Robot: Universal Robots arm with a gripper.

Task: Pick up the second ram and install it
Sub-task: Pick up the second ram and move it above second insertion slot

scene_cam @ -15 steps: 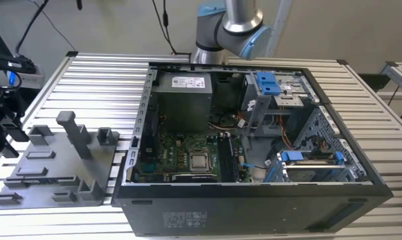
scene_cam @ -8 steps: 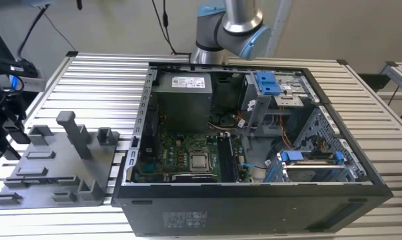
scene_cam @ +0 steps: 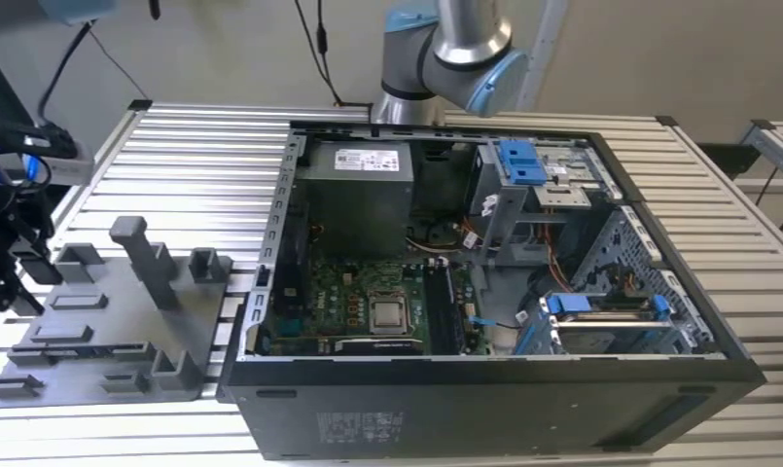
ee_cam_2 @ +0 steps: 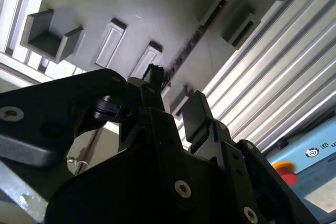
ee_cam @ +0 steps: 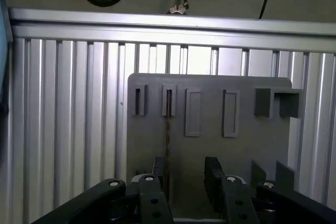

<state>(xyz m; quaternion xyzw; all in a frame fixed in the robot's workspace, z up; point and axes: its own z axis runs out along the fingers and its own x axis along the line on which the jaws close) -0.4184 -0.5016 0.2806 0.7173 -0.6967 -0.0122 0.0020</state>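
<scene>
Step in hand, as I judge it: picking up, with nothing installed yet. In the first wrist view, the black two-finger gripper [ee_cam: 185,163] hangs just above the near edge of the grey holder plate [ee_cam: 247,145]. Its fingers are spread apart and grip nothing.

The second ram [ee_cam: 167,129] stands on edge in the plate. It looks like a thin dark line running from a narrow slot at the plate's far side toward the gripper. It ends just beside the inner face of one finger. Whether it sits between the fingers or is touched by that finger is hard to tell from this angle.

My reading is that the grasp calls for the fingers to straddle the thin edge squarely, since the strip looks off-centre in the gap.

In the exterior view, the plate lies on a ribbed aluminium table [scene_cam: 196,156]. Upright posts and empty pockets rise from the plate. To the exterior view's right of the plate, and just beside it, an open computer case [scene_cam: 495,418] lies on its side. Its green motherboard [scene_cam: 352,302] is exposed. Beyond the case from the plate stands the arm's base [scene_cam: 444,49], against a pale wall with hanging black cables.
</scene>
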